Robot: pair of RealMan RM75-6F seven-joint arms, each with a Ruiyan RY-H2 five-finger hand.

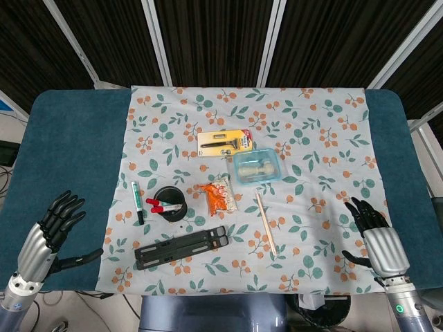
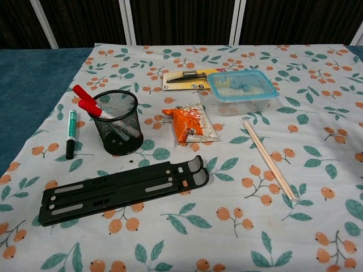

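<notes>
Well apart from each empty robot hand (image 1: 52,228) lies the folded black stand (image 1: 181,246).

Left hand (image 1: 52,228) empty with fingers spread above blue table edge (image 1: 69,152), right hand (image 1: 374,235) likewise above floral cloth (image 1: 311,124)
</notes>
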